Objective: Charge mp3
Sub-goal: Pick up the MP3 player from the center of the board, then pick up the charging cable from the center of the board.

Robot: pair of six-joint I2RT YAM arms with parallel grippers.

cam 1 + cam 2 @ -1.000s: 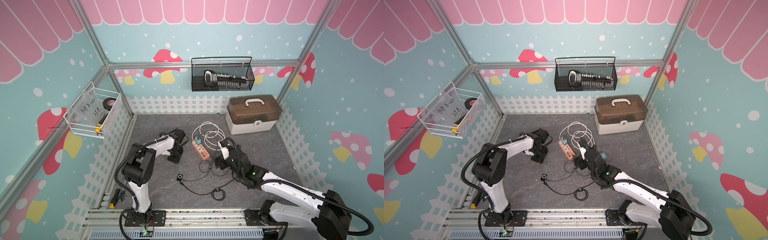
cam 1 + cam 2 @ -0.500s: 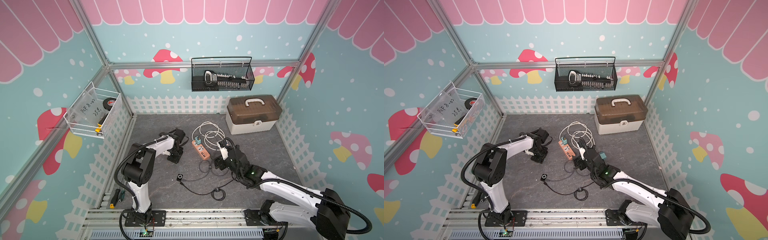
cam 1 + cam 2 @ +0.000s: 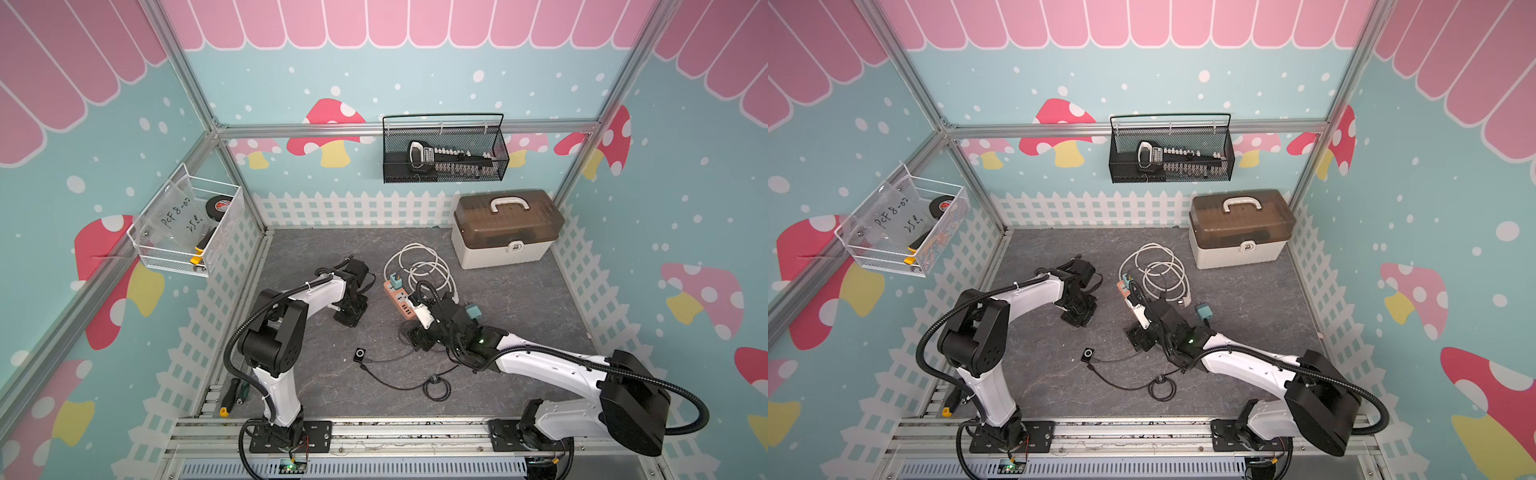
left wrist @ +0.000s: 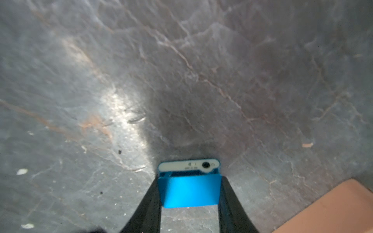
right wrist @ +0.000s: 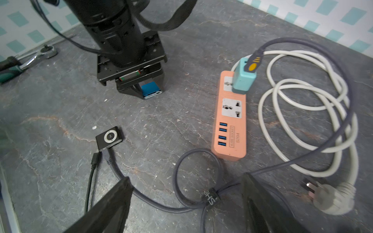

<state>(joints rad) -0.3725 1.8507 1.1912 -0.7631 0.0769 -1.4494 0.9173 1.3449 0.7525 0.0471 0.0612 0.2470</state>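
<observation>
My left gripper [image 4: 189,181] is shut on a blue mp3 [image 4: 188,191], held low over the grey floor; it also shows in the right wrist view as the blue mp3 [image 5: 150,90]. A black mp3 [image 5: 109,137] lies on the floor, seen in both top views [image 3: 360,354] [image 3: 1088,354], with a dark cable [image 5: 193,153] meeting its edge. That cable runs to a teal adapter [image 5: 243,78] plugged into the orange power strip [image 5: 230,125]. My right gripper [image 5: 185,177] stands open above the cable's bundled loop, holding nothing.
A coiled white cord [image 5: 302,100] lies beside the strip. A loose black plug [image 5: 94,160] sits next to the black mp3. A second teal adapter [image 3: 472,311] lies by my right arm. A toolbox [image 3: 507,228] stands at the back right, and a ratchet [image 5: 36,56] lies by the fence.
The left jaws have narrowed onto the blue mp3. My right gripper has drifted a little forward and left, toward the cable loop, staying open.
</observation>
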